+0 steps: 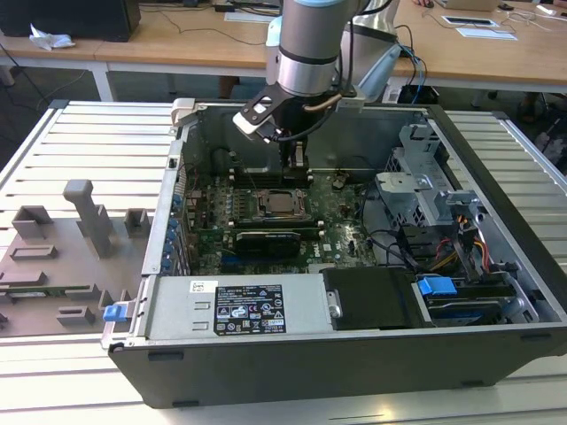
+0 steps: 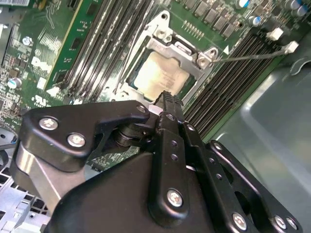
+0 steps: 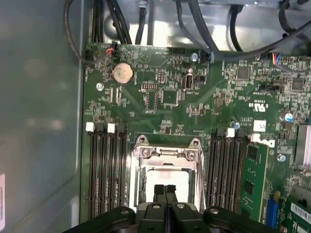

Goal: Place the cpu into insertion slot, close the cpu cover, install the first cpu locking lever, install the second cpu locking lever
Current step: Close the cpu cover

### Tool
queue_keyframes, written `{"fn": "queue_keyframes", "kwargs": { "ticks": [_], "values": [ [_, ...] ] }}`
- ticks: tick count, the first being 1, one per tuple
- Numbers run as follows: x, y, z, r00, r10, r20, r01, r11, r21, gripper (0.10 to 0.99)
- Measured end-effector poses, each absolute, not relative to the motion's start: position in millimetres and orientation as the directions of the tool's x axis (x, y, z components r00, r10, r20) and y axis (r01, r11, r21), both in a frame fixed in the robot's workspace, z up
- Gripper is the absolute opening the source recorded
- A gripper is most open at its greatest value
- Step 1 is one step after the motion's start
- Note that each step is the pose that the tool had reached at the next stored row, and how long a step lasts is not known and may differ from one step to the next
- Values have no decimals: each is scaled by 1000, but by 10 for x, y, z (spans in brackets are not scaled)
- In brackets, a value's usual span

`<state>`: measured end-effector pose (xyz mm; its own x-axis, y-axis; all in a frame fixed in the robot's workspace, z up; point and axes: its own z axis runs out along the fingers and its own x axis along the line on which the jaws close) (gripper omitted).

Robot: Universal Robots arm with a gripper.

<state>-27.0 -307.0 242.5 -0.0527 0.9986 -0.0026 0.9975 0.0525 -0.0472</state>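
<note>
The claw (image 3: 164,190) hangs inside the open computer case (image 1: 461,354), its two fingertips pressed together with nothing visibly between them, the tips just above one edge of the cpu (image 2: 160,77). The cpu lies flat in the insertion slot (image 2: 127,81) directly below the claw, and the cpu cover (image 3: 167,153) lies down around it so that its metal top shows through the window. Black memory slots (image 3: 104,170) run along both sides of the claw, and a thin wire lever (image 2: 252,57) juts out from the socket's far corner, away from the claw.
</note>
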Motion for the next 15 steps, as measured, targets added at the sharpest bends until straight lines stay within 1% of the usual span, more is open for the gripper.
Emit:
{"fn": "queue_keyframes", "kwargs": {
  "ticks": [6, 15],
  "values": [
    [-428, -3071, 2421, -53, 999, -3, 998, 52, -47, 106],
    [-495, -3071, 2363, -53, 999, -3, 997, 53, -47, 106]
  ]
}}
